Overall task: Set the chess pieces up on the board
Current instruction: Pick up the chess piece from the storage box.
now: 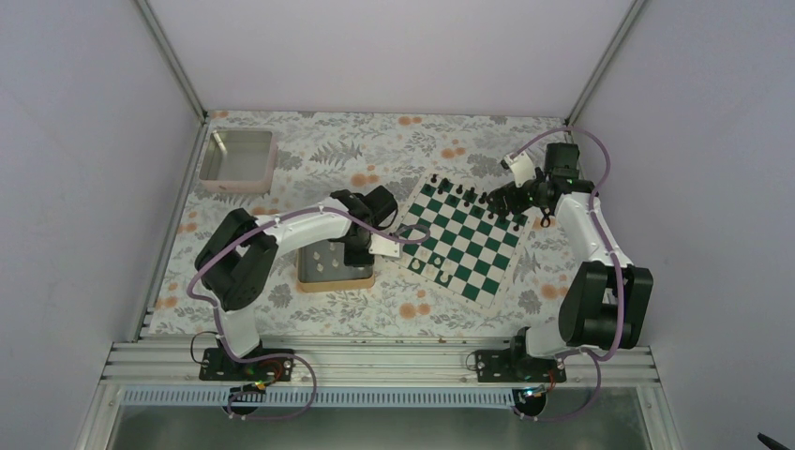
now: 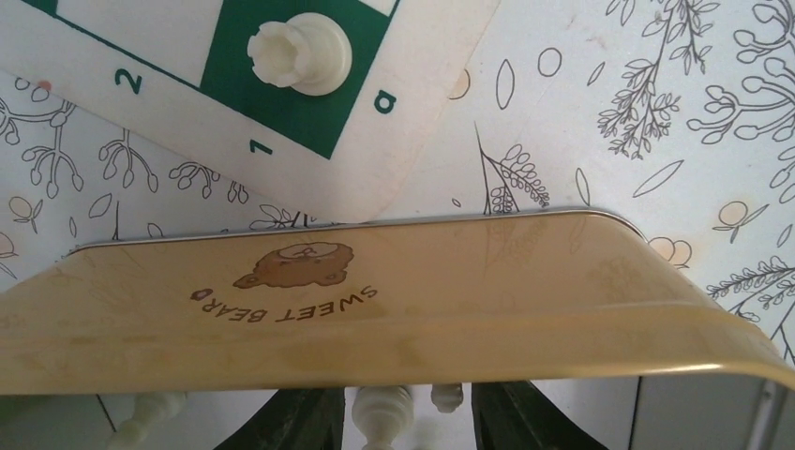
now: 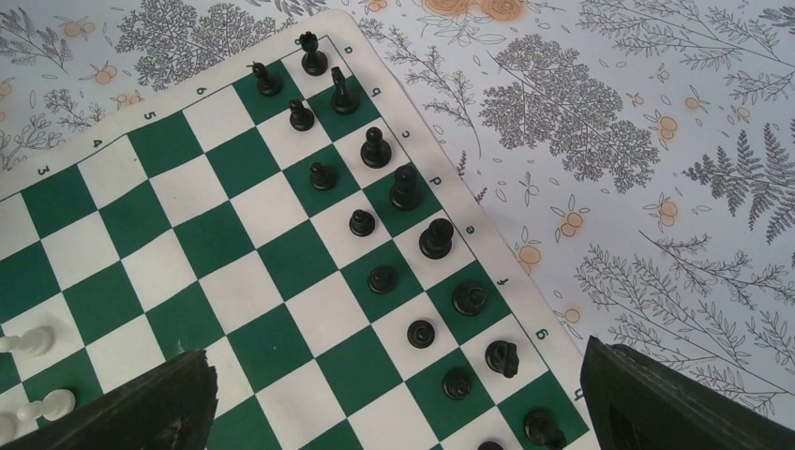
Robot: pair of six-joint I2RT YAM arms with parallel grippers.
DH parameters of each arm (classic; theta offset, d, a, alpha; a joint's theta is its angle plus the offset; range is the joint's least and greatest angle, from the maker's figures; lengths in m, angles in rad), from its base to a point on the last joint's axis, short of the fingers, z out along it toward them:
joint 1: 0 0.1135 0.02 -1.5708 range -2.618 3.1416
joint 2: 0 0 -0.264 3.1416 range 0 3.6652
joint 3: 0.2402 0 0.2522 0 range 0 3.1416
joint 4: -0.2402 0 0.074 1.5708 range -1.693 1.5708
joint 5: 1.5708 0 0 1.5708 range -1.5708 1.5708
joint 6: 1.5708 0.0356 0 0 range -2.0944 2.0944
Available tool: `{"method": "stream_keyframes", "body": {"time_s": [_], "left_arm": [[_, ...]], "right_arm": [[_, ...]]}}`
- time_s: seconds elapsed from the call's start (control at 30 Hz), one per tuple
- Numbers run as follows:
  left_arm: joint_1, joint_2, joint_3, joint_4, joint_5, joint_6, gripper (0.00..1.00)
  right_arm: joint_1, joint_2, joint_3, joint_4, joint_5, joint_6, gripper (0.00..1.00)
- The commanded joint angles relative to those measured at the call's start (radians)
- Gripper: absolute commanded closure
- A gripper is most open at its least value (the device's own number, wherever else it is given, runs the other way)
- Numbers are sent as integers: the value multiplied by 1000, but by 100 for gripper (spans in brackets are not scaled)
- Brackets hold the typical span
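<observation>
The green and white board [image 1: 466, 246] lies right of centre. Black pieces line its far right edge [image 3: 436, 238]. A few white pieces stand at its near left side [image 1: 439, 263]; a white rook [image 2: 298, 53] stands on the corner square a1, and two more show in the right wrist view [image 3: 28, 342]. My left gripper [image 1: 358, 246] is open, reaching down into the gold-rimmed tin [image 2: 394, 300], its fingers [image 2: 300, 422] on either side of a white piece [image 2: 384, 417], with another [image 2: 448, 397] beside it. My right gripper [image 3: 394, 380] hangs wide open and empty above the black rows.
The tin [image 1: 335, 268] stands just left of the board's near left corner. A pinkish square tray [image 1: 237, 157] sits at the far left. A floral cloth covers the table; frame posts and walls close in the sides.
</observation>
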Motion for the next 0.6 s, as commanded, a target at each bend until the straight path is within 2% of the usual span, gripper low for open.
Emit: {"method": "stream_keyframes", "body": {"time_s": [0.0,0.17,0.33,0.57], "left_arm": [[0,21,1,18,10,-7,65],[0,23,-1,10,16,-7,70],[0,29,9,-4,18,-6,80],[0,22,3,-16,22,-7,87]], "right_arm": [[-10,5,-5,7,-11,-13,0],[-9,5,-9,9,-10,-12,0],[-9,3,-6,8,-10,-13,0],[-10,2,-6,7,-12,-11,0]]}}
